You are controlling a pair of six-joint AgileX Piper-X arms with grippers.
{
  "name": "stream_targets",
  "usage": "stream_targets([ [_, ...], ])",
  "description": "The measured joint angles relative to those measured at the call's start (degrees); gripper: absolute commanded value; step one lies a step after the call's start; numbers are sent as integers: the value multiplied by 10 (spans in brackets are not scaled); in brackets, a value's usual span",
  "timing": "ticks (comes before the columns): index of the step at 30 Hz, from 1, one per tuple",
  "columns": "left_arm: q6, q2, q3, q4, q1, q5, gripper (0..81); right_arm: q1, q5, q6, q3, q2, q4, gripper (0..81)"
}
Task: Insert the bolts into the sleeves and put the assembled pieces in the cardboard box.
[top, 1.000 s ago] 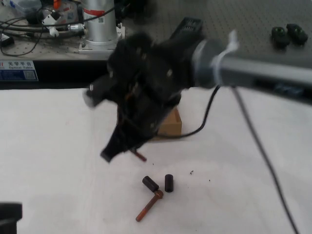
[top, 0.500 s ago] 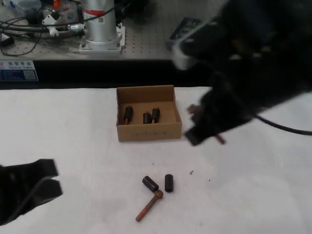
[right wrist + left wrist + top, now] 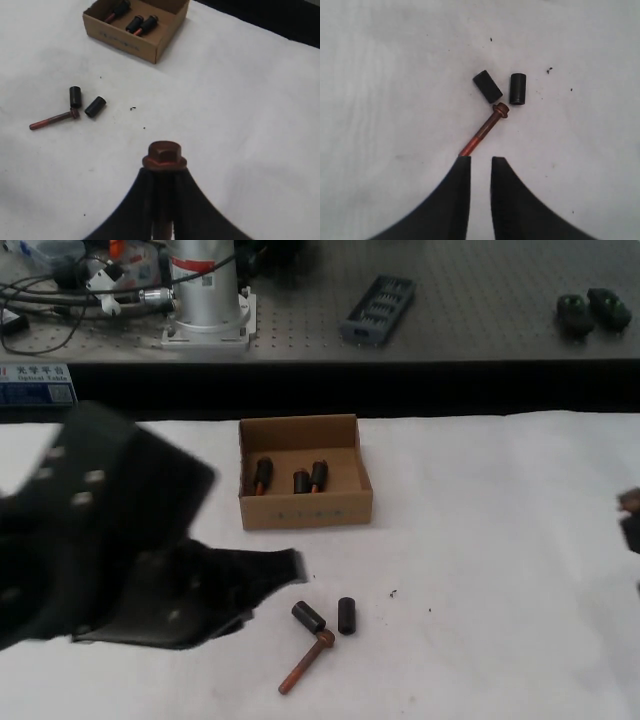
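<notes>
At the left of the bench, over the white cloth, the left gripper hangs high. Its 2 fingers are parted by only a narrow slit and grasp nothing, and the threaded end of the loose bolt lies well below the fingertips. In the high view that bolt points toward 1 o'clock. The tilted sleeve lies just beside its head at 11 o'clock, and the straight sleeve is near at 1 o'clock.

At 12 o'clock from these parts stands the cardboard box, with 3 assembled pieces lying inside. Far out at 3 o'clock from the box, the right gripper is clenched on the held bolt, whose hexagonal head stands proud of the fingertips.

The work appears to be at the fourth pairing, with 2 bolts and 2 sleeves left to join. The next move likely calls for the left gripper to spread wider and settle squarely around 1 sleeve. Then the sleeve's bore would have to line up with the held bolt for insertion.
</notes>
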Motion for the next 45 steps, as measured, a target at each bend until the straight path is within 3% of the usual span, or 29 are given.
stream_targets([
  [4,-40,85,-49,3,-20,-31,134,-13,26,12,21,-78,62,37],
  [12,-78,204,-114,-14,-23,-33,317,-13,101,46,21,-175,107,37],
  [33,-100,228,-131,-38,-24,-63,321,-13,104,67,21,-234,110,37],
  [45,-105,382,-327,143,-24,-93,315,-13,104,67,21,-234,113,37],
])
